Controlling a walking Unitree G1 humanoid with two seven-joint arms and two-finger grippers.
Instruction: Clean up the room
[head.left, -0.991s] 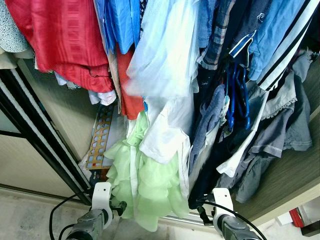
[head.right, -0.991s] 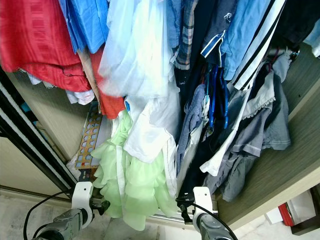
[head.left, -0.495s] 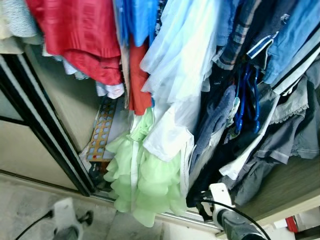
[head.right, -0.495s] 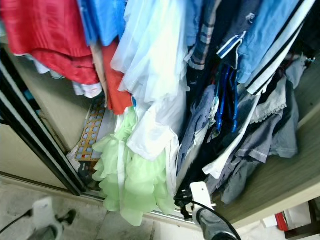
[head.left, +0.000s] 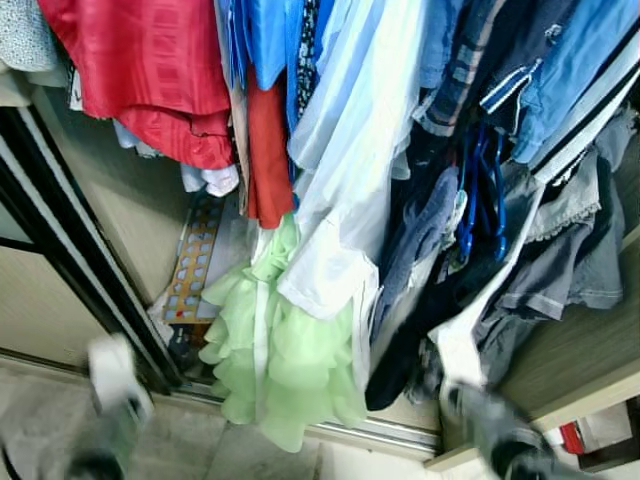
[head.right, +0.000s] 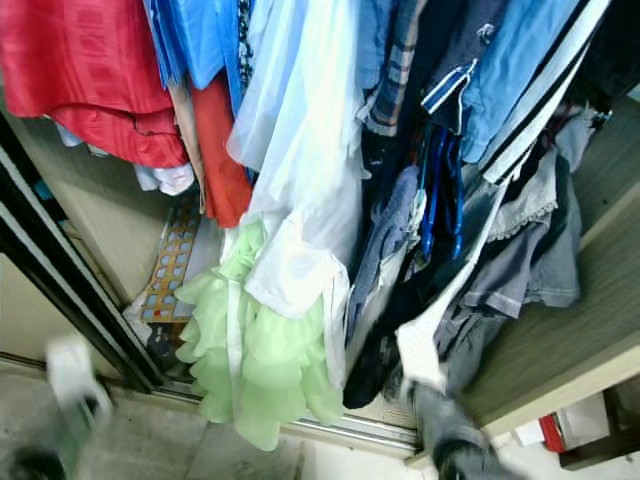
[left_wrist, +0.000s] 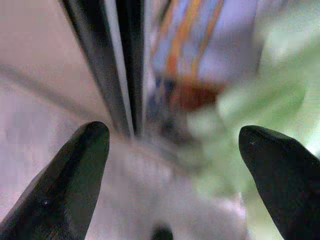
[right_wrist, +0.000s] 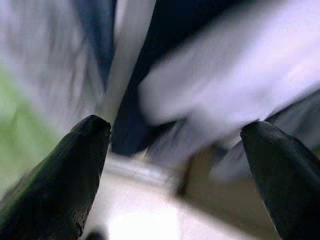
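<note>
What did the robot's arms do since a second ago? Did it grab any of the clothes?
No grabbing. Both arms swung: the left claw moved up and out toward the dark door frame; the right claw shifted right, near the wardrobe's wooden edge. Both are open and blurred with motion. The camera moved too. The green ruffled dress, red top and other clothes hang as before.

Each wrist carries a white block on a grey arm, blurred in the head views, and the left gripper (left_wrist: 175, 150) and right gripper (right_wrist: 175, 150) each end in two glossy black, taper-tipped fingers.
</note>
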